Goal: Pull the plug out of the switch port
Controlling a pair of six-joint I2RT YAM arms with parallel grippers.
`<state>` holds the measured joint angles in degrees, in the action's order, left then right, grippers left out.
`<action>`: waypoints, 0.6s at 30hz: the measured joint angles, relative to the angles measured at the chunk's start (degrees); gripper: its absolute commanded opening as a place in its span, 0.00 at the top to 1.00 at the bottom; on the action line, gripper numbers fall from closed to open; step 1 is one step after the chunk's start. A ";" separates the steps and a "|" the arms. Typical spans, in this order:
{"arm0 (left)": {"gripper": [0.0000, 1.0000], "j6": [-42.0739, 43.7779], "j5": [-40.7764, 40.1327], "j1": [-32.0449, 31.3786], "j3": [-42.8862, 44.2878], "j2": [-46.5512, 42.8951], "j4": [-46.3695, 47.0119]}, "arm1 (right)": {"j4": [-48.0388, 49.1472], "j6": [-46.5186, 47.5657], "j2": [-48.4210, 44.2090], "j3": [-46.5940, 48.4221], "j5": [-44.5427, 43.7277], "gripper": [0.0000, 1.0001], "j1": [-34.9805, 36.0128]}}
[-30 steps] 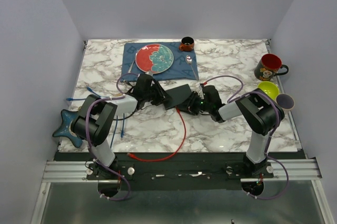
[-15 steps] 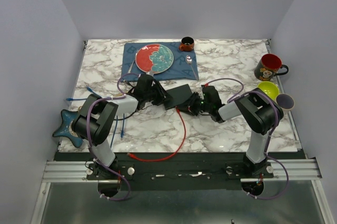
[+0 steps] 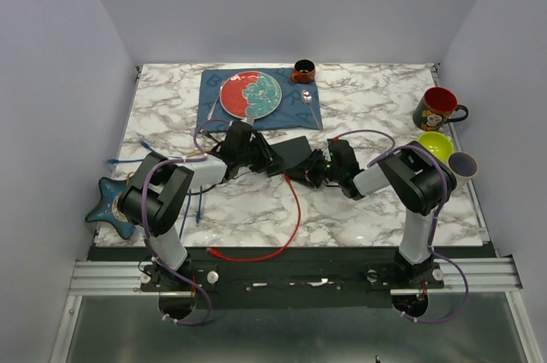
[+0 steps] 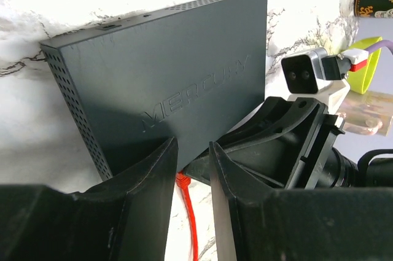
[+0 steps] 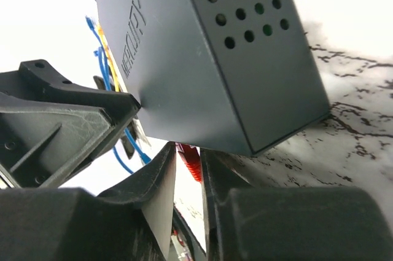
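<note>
Red plug (image 5: 188, 161) sits clenched between the fingers of the right claw (image 5: 187, 153). It is hard up under the edge of the switch (image 5: 202, 58), just ahead of the tips.

Progress, my reading: plug gripped but not yet drawn. No gap shows between plug and box, so the pull itself is left.

Left claw (image 4: 192, 150) has its tips at the near edge of the switch, close to the right claw, and is not clamped on the box. The switch lies just ahead of the two claws. I cannot tell whether it rests flat.

View notes:
- **Overhead:** both claws hide the socket row. Only here does the red cable (image 3: 298, 209) show its whole run, curving back from the right claw to a loose end at the near edge of the table (image 3: 359, 107).
- **Right wrist:** alone shows the plug in the fingers, and blue cables (image 5: 101, 67) beyond the left claw.
- **Left wrist:** alone shows the right claw's camera (image 4: 304, 74) looking back.
</note>
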<state>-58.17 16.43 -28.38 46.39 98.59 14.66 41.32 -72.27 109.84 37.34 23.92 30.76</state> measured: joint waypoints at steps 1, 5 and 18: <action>0.58 0.00 -0.02 -0.11 0.00 0.00 0.07 | 0.42 -0.42 0.15 -0.02 0.02 0.67 0.00; 0.58 -0.02 0.00 -0.26 -0.04 0.02 0.22 | 1.97 -1.97 0.48 -0.42 0.04 0.63 0.00; 0.58 -0.26 0.00 -0.48 -0.31 0.07 0.74 | 1.95 -4.24 0.57 -0.33 0.04 0.70 0.00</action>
<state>-58.43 16.43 -28.86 46.09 98.65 15.40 43.27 -76.51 110.41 37.01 23.97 30.76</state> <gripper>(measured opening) 0.419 0.338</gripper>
